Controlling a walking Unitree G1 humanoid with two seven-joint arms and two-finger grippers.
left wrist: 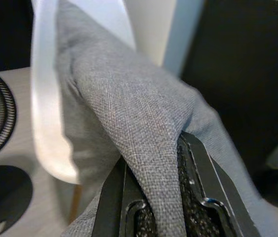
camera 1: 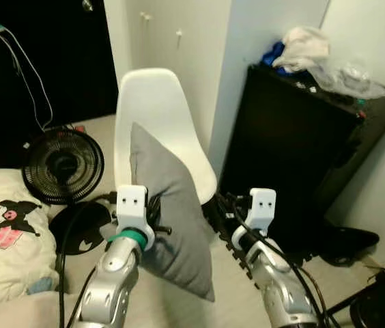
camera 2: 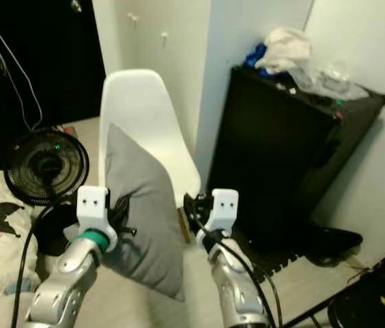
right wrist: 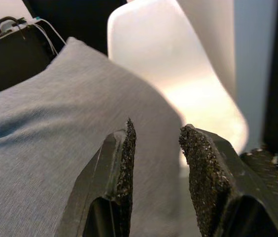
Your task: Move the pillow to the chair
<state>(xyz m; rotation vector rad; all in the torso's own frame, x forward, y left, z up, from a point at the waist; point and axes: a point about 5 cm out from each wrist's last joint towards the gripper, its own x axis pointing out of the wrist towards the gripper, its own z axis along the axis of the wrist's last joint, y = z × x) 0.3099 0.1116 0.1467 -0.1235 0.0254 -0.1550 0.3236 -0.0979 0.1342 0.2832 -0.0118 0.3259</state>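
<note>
A grey pillow hangs upright in front of a white shell chair, its top corner against the chair's back. My left gripper is shut on a fold of the pillow's fabric, with the chair's edge close behind it. Just to the right of the pillow, my right gripper stands open with nothing between its fingers. Beyond it lie the pillow's flat side and the chair seat.
A black cabinet with clothes and plastic on top stands right of the chair. A black floor fan and its cable sit to the left. Cartoon-print bedding lies at near left. A dark object lies on the floor at right.
</note>
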